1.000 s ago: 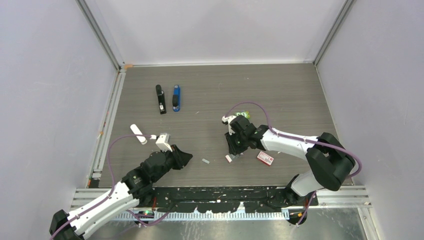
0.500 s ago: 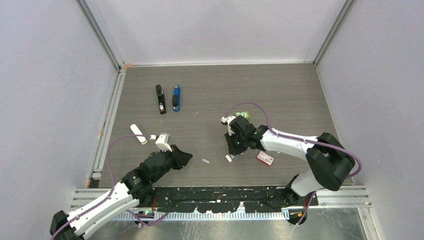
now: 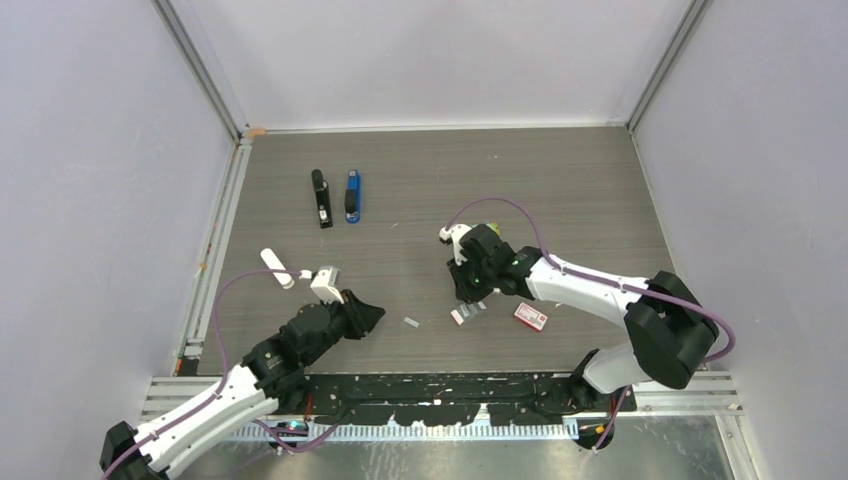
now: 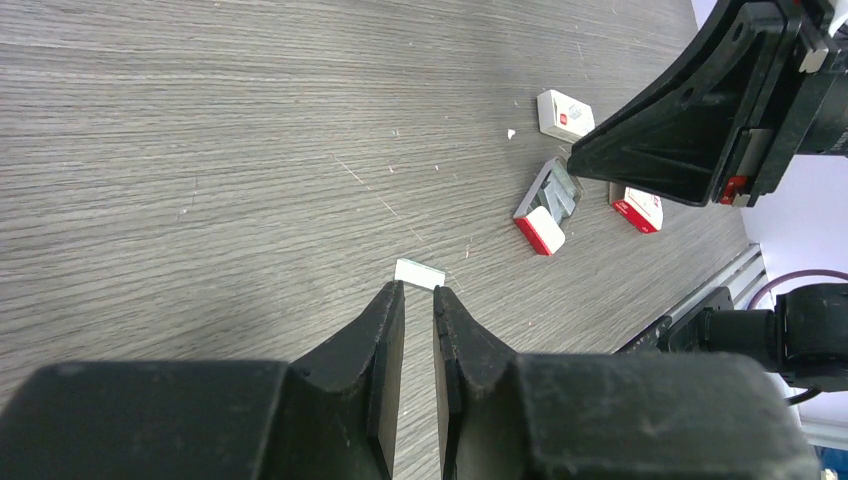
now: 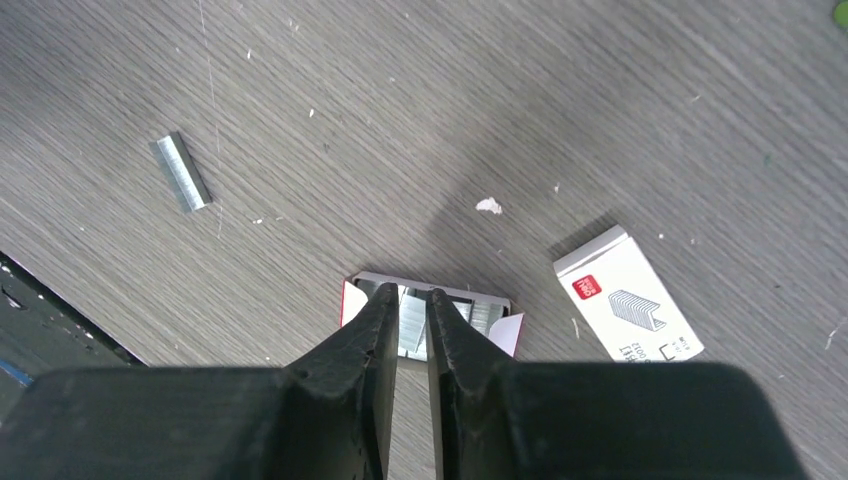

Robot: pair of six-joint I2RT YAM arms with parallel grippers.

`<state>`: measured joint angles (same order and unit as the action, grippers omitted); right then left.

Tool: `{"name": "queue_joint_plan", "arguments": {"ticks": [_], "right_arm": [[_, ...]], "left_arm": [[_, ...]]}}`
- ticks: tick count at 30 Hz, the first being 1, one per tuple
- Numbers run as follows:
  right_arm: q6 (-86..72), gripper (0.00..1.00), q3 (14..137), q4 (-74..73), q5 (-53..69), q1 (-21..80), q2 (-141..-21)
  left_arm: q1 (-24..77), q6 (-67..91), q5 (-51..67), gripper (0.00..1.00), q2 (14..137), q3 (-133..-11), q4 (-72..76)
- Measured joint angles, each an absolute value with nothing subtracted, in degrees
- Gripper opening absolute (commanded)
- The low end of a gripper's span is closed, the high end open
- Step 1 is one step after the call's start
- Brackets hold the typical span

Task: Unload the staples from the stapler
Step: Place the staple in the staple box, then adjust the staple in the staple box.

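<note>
With the right gripper (image 5: pixel 411 292) poised directly over the open red-and-white box (image 5: pixel 352 298), jaws drawn nearly together above the staples (image 5: pixel 480 315) packed inside, cannot tell whether pinching a strip or nothing. Treat this, most likely, as picking a strip: line the grip across its long sides, squeeze lightly to avoid snapping the joined staples apart, lift straight up clear of the box walls. Set it down beside the loose strip (image 5: pixel 184 172) lying between the two grippers. Leave the left gripper (image 4: pixel 416 290), narrow and empty, hovering just short of that strip. Mind the black stapler (image 3: pixel 320 198) and the blue stapler (image 3: pixel 352 196), both close together at the back.
</note>
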<state>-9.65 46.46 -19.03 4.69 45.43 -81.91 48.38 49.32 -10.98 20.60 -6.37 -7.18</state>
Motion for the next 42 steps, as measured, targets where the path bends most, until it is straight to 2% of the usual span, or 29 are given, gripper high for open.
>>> {"name": "queue_joint_plan", "arguments": {"ticks": [14,42], "right_arm": [[-6.2,0.16,51.7,-20.4,4.6,45.6,-90.2],[-6.1,0.13,53.3,-24.7,7.8,45.6,-92.0]], "left_arm": [[48.4,49.3,-11.0,0.19,20.3,-6.2,-7.2],[48.4,49.3,-11.6,0.19,13.9,-6.2,-12.7]]}}
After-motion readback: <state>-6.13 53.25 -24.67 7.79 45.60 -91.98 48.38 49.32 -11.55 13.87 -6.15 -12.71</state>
